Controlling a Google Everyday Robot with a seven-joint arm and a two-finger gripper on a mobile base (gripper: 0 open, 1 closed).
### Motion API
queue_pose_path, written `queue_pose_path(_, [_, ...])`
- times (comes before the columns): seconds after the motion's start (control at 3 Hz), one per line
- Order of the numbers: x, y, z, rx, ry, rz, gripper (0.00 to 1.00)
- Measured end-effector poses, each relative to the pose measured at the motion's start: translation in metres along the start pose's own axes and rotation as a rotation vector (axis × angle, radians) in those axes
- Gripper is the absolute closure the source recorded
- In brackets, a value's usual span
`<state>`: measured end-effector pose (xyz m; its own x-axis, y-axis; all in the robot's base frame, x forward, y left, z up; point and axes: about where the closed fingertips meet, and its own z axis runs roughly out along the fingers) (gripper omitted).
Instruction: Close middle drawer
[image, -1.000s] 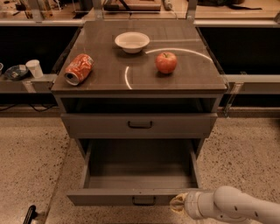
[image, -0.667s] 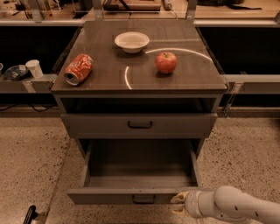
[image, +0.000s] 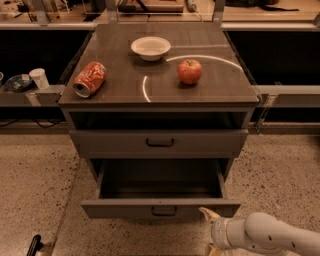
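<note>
The middle drawer (image: 125, 208) is pulled out of the grey-brown cabinet, its deep box open and empty, its low front bearing a small dark loop handle (image: 164, 211). My gripper (image: 210, 231) is at the bottom right, just in front of the drawer front's right part. One tan fingertip (image: 207, 214) is at the front's lower edge, right of the handle. The fingers stand apart and hold nothing. The white arm runs off to the right edge.
The top drawer (image: 160, 143) sits above, pushed in. On the cabinet top (image: 120, 90) lie a red soda can (image: 90, 78), a white bowl (image: 150, 47) and a red apple (image: 189, 71). A side shelf at left holds a white cup (image: 38, 78). Speckled floor surrounds the cabinet.
The middle drawer front has slid a little way back toward the cabinet. My gripper has stayed nearly in place.
</note>
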<state>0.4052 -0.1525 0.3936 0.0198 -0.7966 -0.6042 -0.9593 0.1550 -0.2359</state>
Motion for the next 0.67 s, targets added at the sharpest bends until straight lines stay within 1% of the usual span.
queue_pose_path(0.33, [-0.0001, 0.0, -0.0001, 0.0, 0.0, 0.0, 0.0])
queue_pose_path(0.67, [-0.0026, 0.0001, -0.0045, -0.012, 0.002, -0.011, 0.18])
